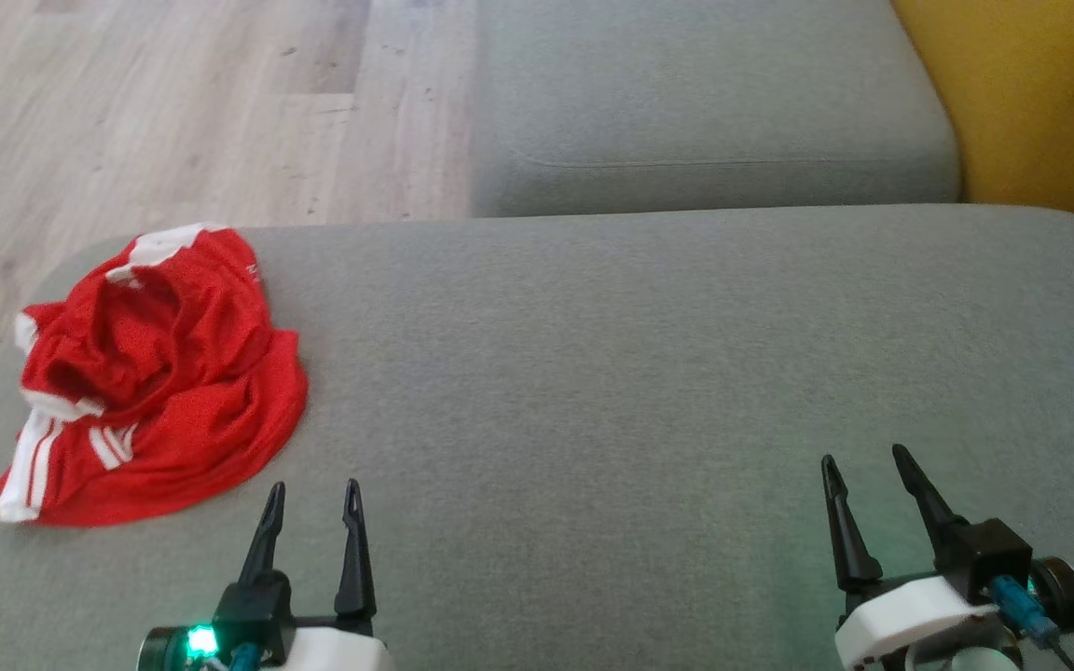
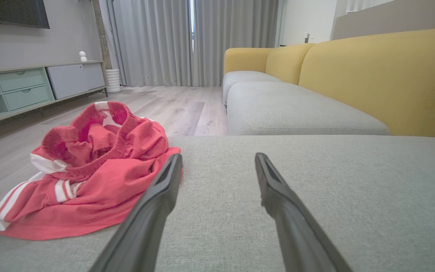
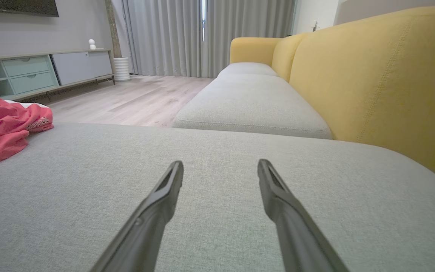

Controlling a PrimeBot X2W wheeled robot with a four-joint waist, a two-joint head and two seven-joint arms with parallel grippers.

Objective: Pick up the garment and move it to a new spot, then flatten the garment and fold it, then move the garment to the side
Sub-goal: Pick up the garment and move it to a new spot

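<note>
Head view: holds left pincer (image 1: pixel 314 485) and right pincer (image 1: pixel 861 458) wide, empty, the left nearest the garment (image 1: pixel 164 391), likely for pick-up.

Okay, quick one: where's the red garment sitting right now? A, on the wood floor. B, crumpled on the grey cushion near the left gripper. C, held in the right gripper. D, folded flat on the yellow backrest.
B: the garment lies bunched on the cushion, just ahead of the open left gripper.
</note>
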